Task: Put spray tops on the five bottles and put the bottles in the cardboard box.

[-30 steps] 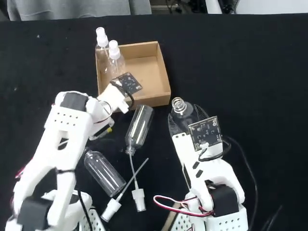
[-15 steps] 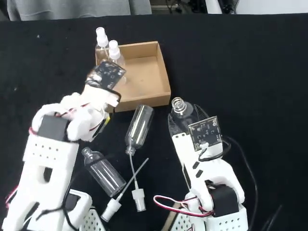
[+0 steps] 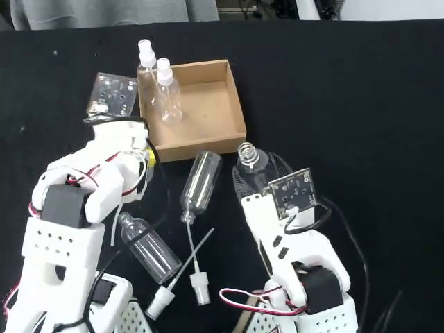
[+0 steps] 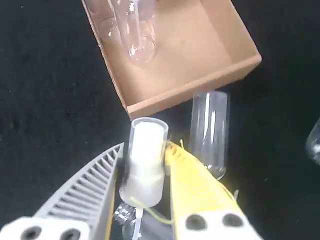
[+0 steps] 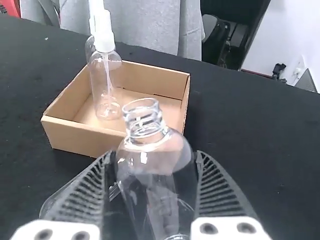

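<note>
While two bottles [image 3: 167, 98] stand boxed, three are outside.

We count five bottles [image 3: 166, 97]. Two stand in the one cardboard box [image 3: 236, 104] just ahead of the left pincer [image 4: 144, 149], one is clamped in the right pincer [image 5: 152, 159], one lies between the two pincers, and one lies back beside the left pincer's arm. We count five spray tops [image 4: 145, 165] too (two sit on the boxed bottles). One is gripped in the left pincer and two lie loose well behind both pincers.
</note>
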Robot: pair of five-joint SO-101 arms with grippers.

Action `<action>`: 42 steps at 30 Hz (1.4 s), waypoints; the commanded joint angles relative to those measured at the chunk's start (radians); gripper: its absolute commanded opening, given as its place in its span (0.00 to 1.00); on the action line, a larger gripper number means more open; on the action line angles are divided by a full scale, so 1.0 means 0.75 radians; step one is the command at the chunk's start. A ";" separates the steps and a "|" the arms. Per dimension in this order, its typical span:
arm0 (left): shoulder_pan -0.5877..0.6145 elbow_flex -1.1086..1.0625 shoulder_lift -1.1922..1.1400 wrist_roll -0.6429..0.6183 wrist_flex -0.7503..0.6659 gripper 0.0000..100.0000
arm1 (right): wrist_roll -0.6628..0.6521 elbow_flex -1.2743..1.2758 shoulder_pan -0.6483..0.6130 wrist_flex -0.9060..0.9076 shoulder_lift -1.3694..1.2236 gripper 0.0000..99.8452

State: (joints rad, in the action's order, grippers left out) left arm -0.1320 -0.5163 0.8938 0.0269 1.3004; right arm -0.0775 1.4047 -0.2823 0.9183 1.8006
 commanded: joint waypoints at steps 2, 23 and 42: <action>0.007 0.005 0.121 -0.139 -0.119 0.03 | 0.012 -0.001 -0.031 -0.033 0.128 0.08; 0.009 -0.768 0.917 -0.209 -0.986 0.03 | 0.012 0.028 -0.029 -0.088 0.130 0.08; 0.009 -1.053 1.240 -0.567 -1.135 0.03 | 0.004 0.114 -0.035 -0.241 0.130 0.07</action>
State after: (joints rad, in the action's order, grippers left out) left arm -0.1304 -1.3019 1.7392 -0.3245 0.4718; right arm -0.0775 1.5014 -0.2839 0.7710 1.8006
